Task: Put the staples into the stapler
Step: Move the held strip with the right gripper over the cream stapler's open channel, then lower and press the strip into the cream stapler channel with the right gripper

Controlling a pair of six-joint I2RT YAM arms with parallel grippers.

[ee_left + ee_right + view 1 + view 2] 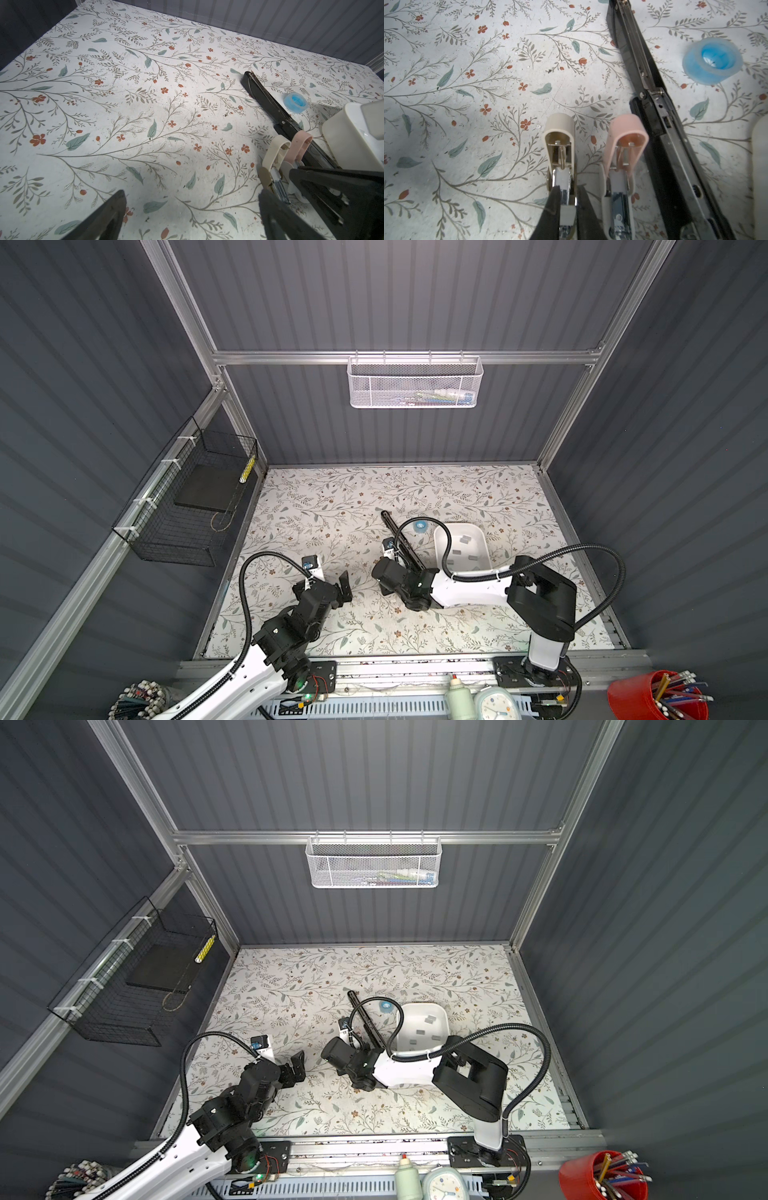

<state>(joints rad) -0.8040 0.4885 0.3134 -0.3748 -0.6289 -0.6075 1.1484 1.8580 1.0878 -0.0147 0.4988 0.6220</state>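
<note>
A black stapler (399, 537) (654, 99) lies opened flat on the floral mat. Two small opened staplers lie beside it, one cream (559, 126) and one pink (627, 128). My right gripper (568, 188) is shut on a ribbed grey strip of staples (279, 187) that rests in the cream stapler's metal channel. More staples (464, 538) lie in the white tray (440, 539) right of the black stapler. My left gripper (344, 587) (193, 193) hangs open above bare mat, left of the staplers, with nothing between its fingers.
A blue tape roll (420, 526) (712, 60) sits between the black stapler and the tray. A white mesh basket (415, 383) hangs on the back rail. A black wire basket (187, 506) is on the left wall. A red pen cup (656, 697) stands at the front right.
</note>
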